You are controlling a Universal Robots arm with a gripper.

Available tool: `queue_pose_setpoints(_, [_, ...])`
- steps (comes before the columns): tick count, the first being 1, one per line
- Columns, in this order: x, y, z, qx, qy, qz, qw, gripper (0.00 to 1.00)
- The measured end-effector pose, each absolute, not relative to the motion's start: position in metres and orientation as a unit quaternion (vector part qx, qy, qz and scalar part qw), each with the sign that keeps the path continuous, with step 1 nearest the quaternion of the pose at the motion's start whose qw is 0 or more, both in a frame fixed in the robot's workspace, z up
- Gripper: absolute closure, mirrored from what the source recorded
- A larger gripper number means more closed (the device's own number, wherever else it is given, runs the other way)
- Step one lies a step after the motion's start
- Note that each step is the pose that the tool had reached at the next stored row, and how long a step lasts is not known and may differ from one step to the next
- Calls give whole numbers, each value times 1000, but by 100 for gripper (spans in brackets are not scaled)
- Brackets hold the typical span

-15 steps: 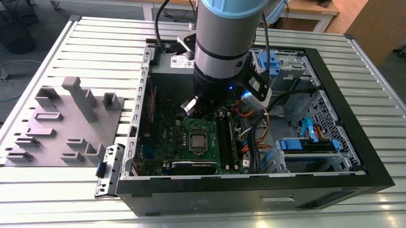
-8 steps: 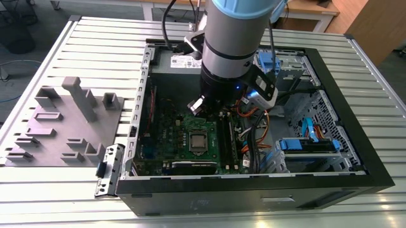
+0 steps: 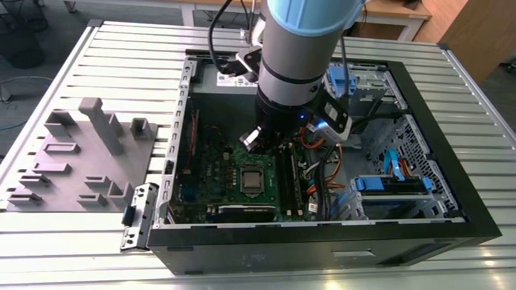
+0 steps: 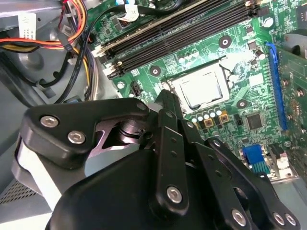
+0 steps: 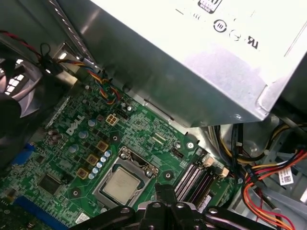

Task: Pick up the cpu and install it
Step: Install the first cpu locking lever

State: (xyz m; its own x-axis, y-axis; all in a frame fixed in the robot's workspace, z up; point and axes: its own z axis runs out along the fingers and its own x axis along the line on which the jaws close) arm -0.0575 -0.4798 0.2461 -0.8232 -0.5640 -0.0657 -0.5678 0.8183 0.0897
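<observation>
Already the cpu (image 5: 120, 186) sits in its socket (image 5: 138, 162); the hand (image 5: 165, 189) hovers closed above.

Arm (image 3: 303, 48): grey cylindrical tube w/ pale-blue joint cap (image 3: 310, 15) and a black band at the wrist. Black cable (image 3: 211, 36) runs alongside. Small blue light (image 3: 318, 124) at the wrist, poss. a status LED. Gripper (image 4: 165, 96): matte-black linkage bars, silver screws (image 4: 76, 138) at the pivots, pale metal collar (image 4: 29, 167) at the base.
</observation>
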Motion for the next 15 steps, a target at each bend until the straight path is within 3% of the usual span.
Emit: queue_pose_setpoints(15, [-57,-480,231,-301,953,35,12,89])
